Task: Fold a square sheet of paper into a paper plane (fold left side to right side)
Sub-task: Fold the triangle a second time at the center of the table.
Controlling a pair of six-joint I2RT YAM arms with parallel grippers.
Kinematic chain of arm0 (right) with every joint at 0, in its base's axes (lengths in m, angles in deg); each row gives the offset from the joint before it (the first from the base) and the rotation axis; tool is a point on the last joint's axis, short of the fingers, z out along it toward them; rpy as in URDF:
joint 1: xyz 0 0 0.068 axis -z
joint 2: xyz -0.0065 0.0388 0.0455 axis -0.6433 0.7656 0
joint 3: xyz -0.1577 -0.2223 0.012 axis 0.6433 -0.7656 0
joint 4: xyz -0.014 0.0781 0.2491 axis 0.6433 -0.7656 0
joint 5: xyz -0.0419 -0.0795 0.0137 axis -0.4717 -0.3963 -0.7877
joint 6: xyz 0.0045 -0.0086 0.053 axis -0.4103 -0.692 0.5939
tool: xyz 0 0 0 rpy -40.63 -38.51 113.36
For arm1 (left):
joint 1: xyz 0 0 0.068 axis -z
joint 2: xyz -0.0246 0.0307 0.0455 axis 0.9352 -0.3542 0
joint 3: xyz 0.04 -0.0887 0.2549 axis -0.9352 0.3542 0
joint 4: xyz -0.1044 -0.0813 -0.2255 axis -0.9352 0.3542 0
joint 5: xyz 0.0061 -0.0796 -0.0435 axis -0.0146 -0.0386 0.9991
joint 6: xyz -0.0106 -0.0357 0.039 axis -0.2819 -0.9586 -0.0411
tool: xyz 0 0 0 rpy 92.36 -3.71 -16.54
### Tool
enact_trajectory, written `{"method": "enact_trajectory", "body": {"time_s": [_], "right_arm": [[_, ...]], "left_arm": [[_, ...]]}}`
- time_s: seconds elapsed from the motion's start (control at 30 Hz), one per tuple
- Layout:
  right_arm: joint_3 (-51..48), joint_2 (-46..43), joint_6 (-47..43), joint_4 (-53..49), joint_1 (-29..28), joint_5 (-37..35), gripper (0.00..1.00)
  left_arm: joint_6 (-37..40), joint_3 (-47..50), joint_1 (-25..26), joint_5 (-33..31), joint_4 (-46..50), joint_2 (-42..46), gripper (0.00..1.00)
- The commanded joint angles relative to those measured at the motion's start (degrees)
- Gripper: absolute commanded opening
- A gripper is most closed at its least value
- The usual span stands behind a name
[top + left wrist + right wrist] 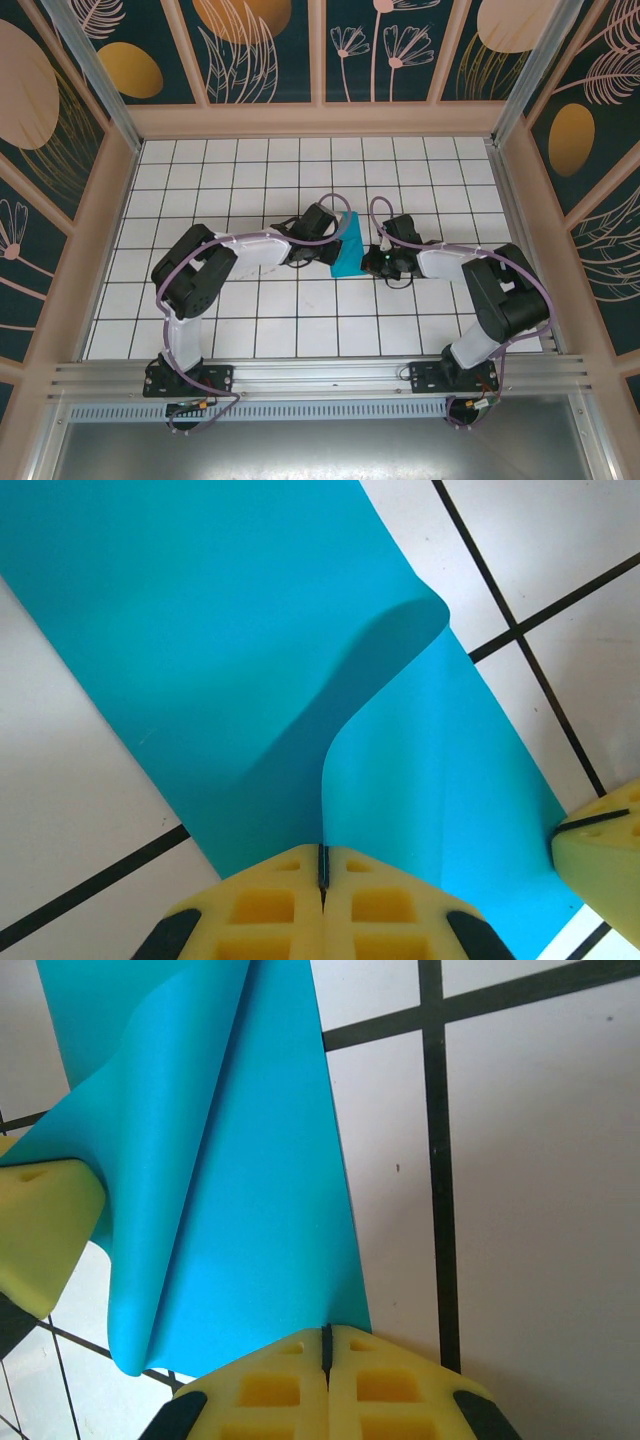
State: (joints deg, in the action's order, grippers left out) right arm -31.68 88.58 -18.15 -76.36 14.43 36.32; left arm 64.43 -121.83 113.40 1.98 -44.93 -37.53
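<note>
The square sheet of paper (348, 252) is cyan-teal and lies partly folded near the middle of the tiled floor, showing as a narrow strip between the two arms. My left gripper (337, 231) is at its left edge and my right gripper (369, 263) at its lower right edge. In the left wrist view the left gripper (322, 868) is shut on a flap of the paper (200, 630) that curls up and over the flat layer. In the right wrist view the right gripper (326, 1346) is shut on the paper's (250, 1210) near edge, close to its right corner.
The white tiled floor (250, 300) with black grid lines is walled in by patterned panels (70, 150). A metal rail (320, 378) carries both arm bases at the near edge. The right arm's yellow finger (600, 852) shows beside the paper, as does the left arm's finger (40, 1230).
</note>
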Motion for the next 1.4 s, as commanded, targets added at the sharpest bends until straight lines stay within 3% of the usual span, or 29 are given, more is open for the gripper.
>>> {"method": "enact_trajectory", "body": {"time_s": [0.0,1.0,1.37], "right_arm": [[-0.4,2.0,-1.5,-5.6,-0.1,-4.3,0.0],[0.2,2.2,-2.1,-5.8,-0.1,-4.1,0.0],[-2.2,-5.8,0.6,7.8,5.0,7.3,0.0]], "left_arm": [[1.6,-1.7,-0.5,-1.5,0.6,-1.6,0.0],[2.7,-0.5,-0.5,-2.0,0.9,-2.3,0.0],[3.2,0.0,-0.6,-0.9,0.8,-3.1,0.0]]}}
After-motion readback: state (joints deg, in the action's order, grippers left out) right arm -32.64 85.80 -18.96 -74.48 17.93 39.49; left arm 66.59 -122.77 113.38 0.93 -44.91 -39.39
